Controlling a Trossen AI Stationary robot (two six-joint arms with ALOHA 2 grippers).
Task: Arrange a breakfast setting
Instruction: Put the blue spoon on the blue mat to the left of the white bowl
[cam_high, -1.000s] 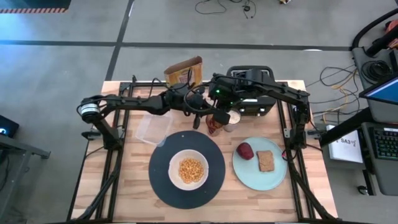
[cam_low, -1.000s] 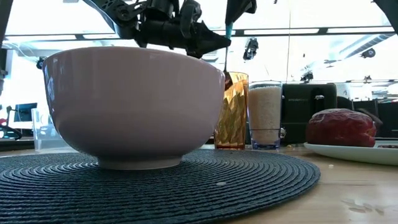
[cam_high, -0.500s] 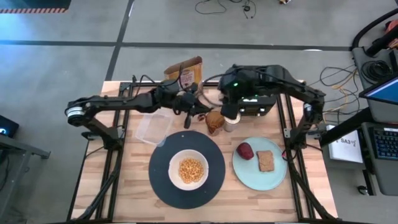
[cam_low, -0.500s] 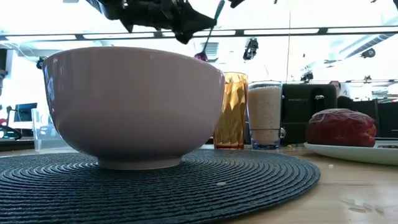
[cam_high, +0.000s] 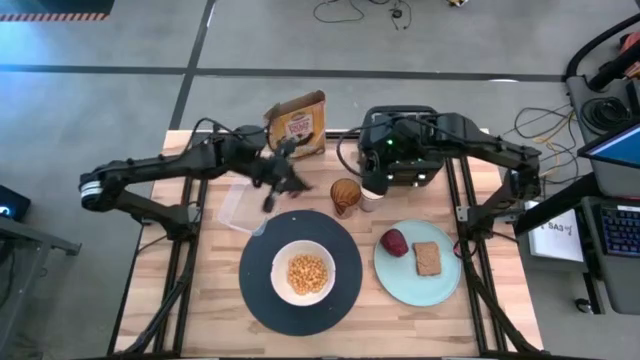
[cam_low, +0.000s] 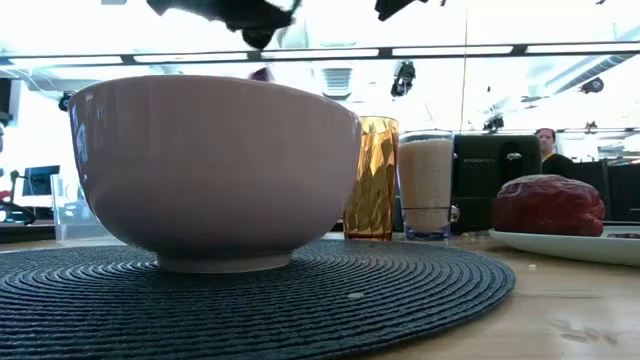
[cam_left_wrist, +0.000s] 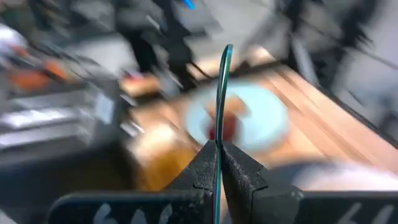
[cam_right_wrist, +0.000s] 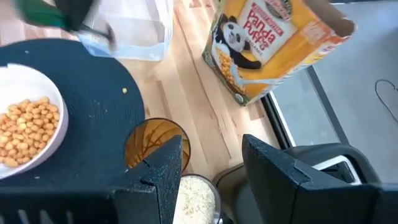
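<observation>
A white bowl (cam_high: 303, 272) holding cereal stands on the large black round plate (cam_high: 255, 290). The dark red fruit (cam_high: 395, 242) and the brown toast slice (cam_high: 427, 258) lie on the pale green plate (cam_high: 445, 285). The cereal box (cam_high: 297, 118) stands at the far edge. My left gripper (cam_high: 272, 185) is over the table left of an amber glass (cam_high: 346, 195), shut on a thin green utensil (cam_left_wrist: 222, 93). My right gripper (cam_right_wrist: 214, 168) is open and empty above the amber glass (cam_right_wrist: 155, 146) and a white-filled glass (cam_right_wrist: 196, 199). My left gripper pinches the thin green utensil between its two fingertips (cam_left_wrist: 205, 162); the flat strip (cam_left_wrist: 218, 138) stands edge-on in the gap and sticks out well beyond the fingers. It is lifted clear of the table. Which end of the utensil the fingers have does not show.
A clear plastic container (cam_high: 245, 205) lies left of the black plate, below my left gripper. The black toaster (cam_high: 402, 150) stands at the far right under my right arm. A person shows beyond the table in the low view (cam_low: 546, 142).
My left gripper has gone up and toward the table's left edge, away from the amber glass, carrying the utensil up clear of the glass. My right gripper has risen a little, staying above the amber glass.
</observation>
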